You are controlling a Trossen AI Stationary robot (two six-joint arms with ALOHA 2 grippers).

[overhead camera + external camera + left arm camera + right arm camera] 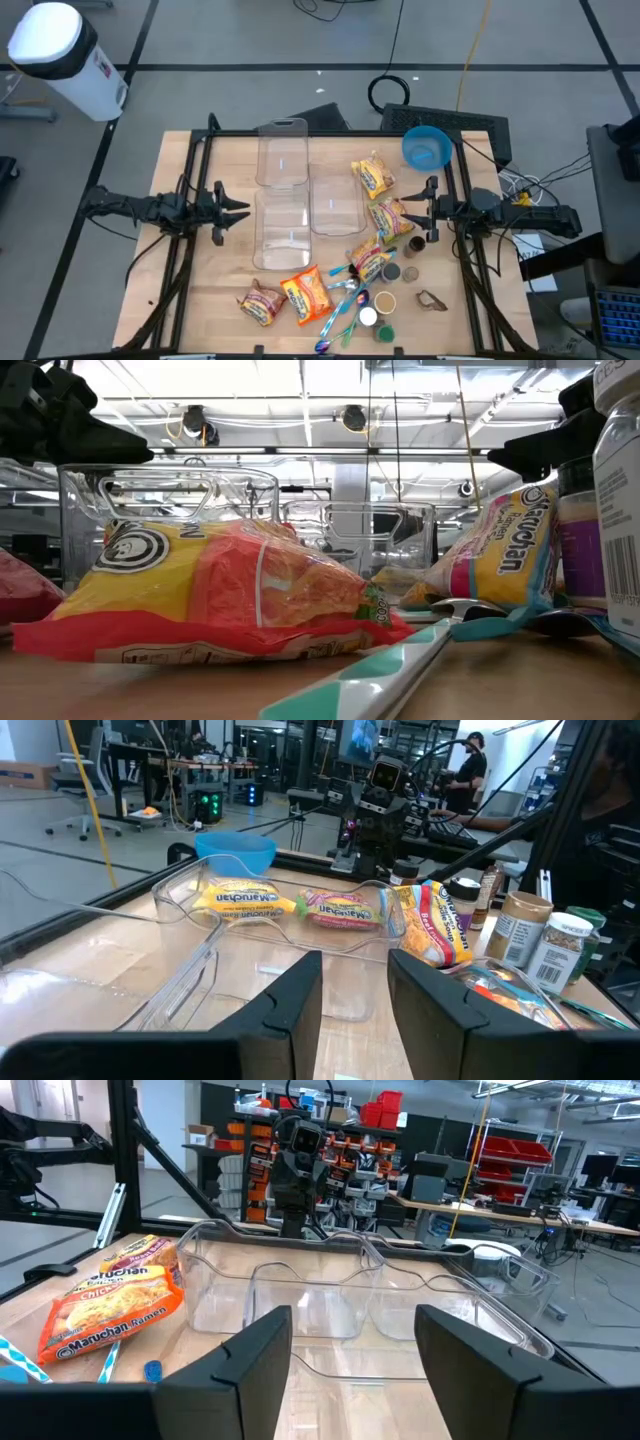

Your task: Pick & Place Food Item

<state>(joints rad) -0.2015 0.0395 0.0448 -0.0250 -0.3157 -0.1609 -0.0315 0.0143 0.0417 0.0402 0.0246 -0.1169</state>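
- Landmark: clear containers (300,195), three transparent tubs clustered mid-table, all empty.
- Left gripper (240,208) hovers just beside the containers, on the left-arm side; fingers (295,1005) parted with a narrow gap, holding nothing.
- Right gripper (408,209) hovers on the containers' opposite side, over the noodle packets; fingers (250,1355) spread wider, nothing between them.
- Open room: bare wood table (190,290) on the left-arm side of the containers, from the frame rail down to the near edge. The far-left container reaches over the far edge.
- Black frame rails (195,160) bound the table on both sides and along the back.
- Crowded side: right of and in front of the containers.
- Task items: ramen packets. One (373,176) lies far-right of the containers, long axis running toward the far edge. A second (390,217) sits right under the right gripper, tilted diagonally.
- A third packet (368,260) lies just off the containers' near-right corner.
- Orange packet (307,294) lies in front of the containers, long axis diagonal; a darker packet (261,301) is just beside it.
- Clutter near the orange packet: plastic spoons (340,310), small jars (410,272) and lids, well packed.
- Blue bowl (427,147) at the far-right corner, well apart from the containers.
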